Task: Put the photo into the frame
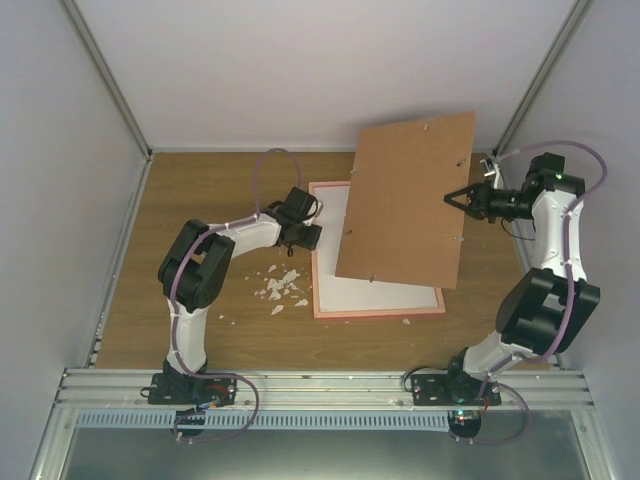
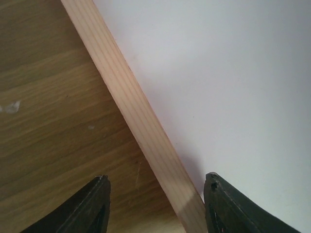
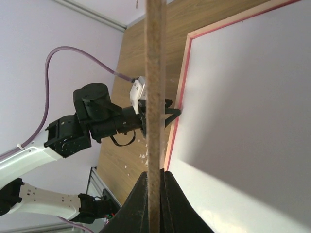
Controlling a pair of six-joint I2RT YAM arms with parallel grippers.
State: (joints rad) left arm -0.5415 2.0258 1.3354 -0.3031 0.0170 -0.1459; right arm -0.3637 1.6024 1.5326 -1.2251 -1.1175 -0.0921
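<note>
The pink frame (image 1: 380, 313) lies flat on the table with a white sheet (image 1: 375, 290) filling it. The photo is not in view. My right gripper (image 1: 447, 198) is shut on the right edge of a brown backing board (image 1: 410, 200), which it holds tilted above the frame's upper right part. In the right wrist view the board (image 3: 154, 73) runs edge-on between the shut jaws (image 3: 154, 182). My left gripper (image 1: 316, 230) is open at the frame's left rim. Its jaws (image 2: 156, 194) straddle the pale rim (image 2: 141, 121) with the right jaw against its inner side.
Small white scraps (image 1: 280, 288) lie scattered on the wooden table (image 1: 220, 190) left of the frame. White walls close in the table on the left, back and right. A metal rail (image 1: 320, 385) runs along the near edge by the arm bases.
</note>
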